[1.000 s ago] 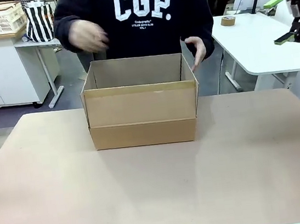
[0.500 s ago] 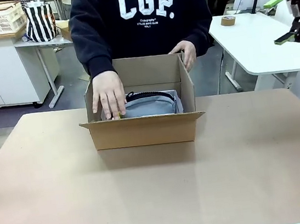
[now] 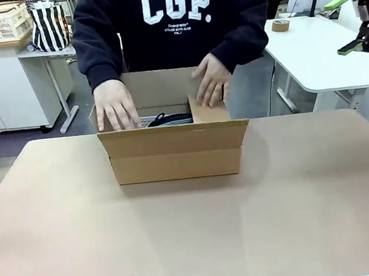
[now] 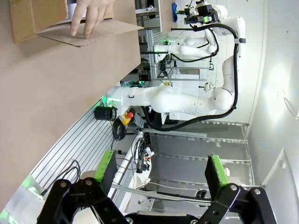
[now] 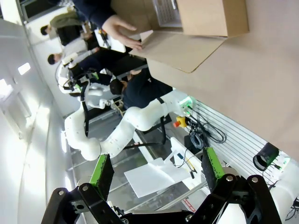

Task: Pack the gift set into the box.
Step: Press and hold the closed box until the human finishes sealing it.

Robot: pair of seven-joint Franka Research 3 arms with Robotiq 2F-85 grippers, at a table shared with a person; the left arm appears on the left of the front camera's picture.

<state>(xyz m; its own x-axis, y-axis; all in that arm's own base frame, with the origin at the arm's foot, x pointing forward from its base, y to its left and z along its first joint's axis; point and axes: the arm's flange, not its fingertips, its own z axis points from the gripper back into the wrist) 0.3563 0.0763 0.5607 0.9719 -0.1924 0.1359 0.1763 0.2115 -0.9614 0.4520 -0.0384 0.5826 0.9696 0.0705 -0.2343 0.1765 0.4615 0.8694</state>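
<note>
Neither gripper is seen over the table in the front view, where one brown box (image 3: 176, 152) is placed at the far middle of the tan table (image 3: 197, 231), just before a person in a dark sweatshirt. Two hands are counted at the box: one hand (image 3: 115, 106) is laid at the left side of its opening, and the other hand (image 3: 212, 78) is pressed on a small side flap (image 3: 208, 112) folded inward on the right. The near flap is raised upright. Between the hands, a grey item with a dark edge (image 3: 167, 119) is partly shown inside the box; it cannot be identified further.

From the left wrist view, the left gripper (image 4: 161, 179) is shown with its two green-padded fingers spread wide, nothing held between them, and well apart from the box (image 4: 32, 18), which is seen at the top left corner with one hand (image 4: 91, 16) resting on a flap.

From the right wrist view, the right gripper (image 5: 154, 175) is likewise shown with both fingers wide apart and nothing grasped. The box (image 5: 210, 18) is seen at the top edge, well apart from it, with one flap hanging outward and one hand (image 5: 122, 29) placed beside it.
</note>
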